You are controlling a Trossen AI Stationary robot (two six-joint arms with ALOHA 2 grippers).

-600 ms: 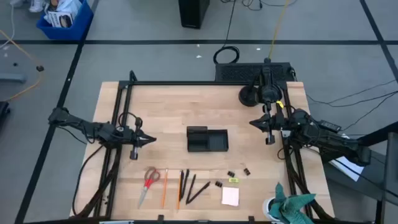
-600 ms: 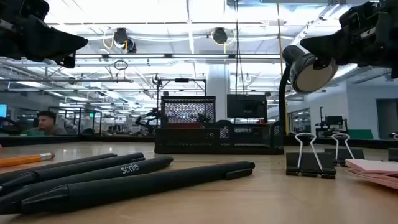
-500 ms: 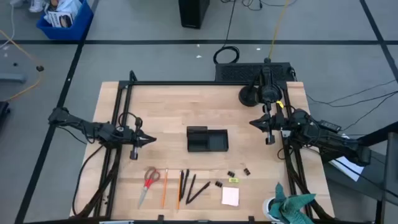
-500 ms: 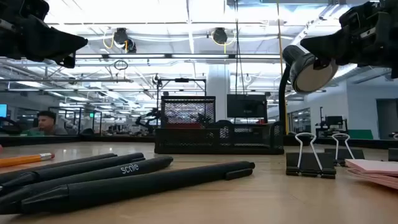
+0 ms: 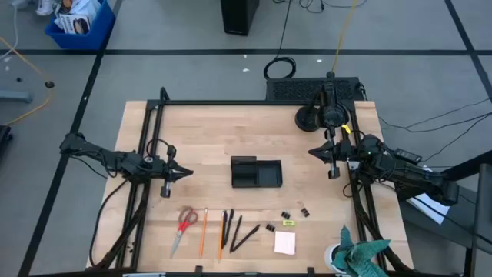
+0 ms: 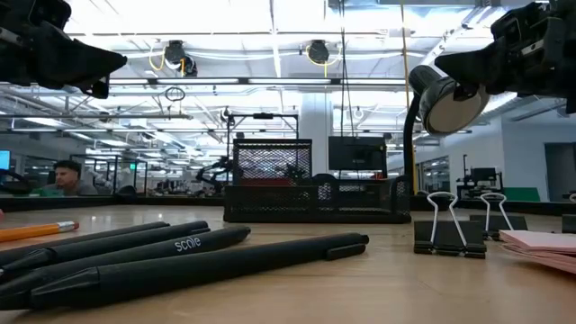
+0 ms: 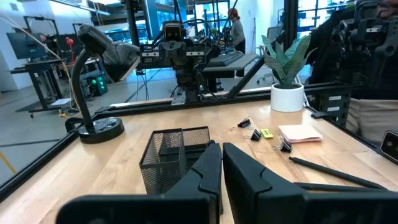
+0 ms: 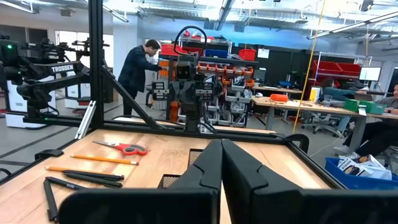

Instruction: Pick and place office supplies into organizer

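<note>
The black mesh organizer [image 5: 257, 172] stands at the table's middle, between my two grippers. Along the near edge lie red-handled scissors [image 5: 187, 223], orange pencils [image 5: 204, 232], black pens [image 5: 240, 231], binder clips [image 5: 286, 215], a small yellow pad [image 5: 289, 223] and a pink sticky-note pad [image 5: 284, 242]. My left gripper [image 5: 184, 174] hovers left of the organizer, shut and holding nothing. My right gripper [image 5: 314, 151] hovers to its right, also shut and holding nothing. The left wrist view shows the organizer [image 7: 174, 158] just past the left gripper [image 7: 221, 148]; the right wrist view shows the scissors [image 8: 124, 147] beyond the right gripper [image 8: 221, 143].
A black desk lamp [image 5: 307, 118] stands on the table's far right corner, behind my right arm. A teal-green plant in a white pot sits at the near right corner. Bare wood lies around the organizer. People show in the room beyond the table.
</note>
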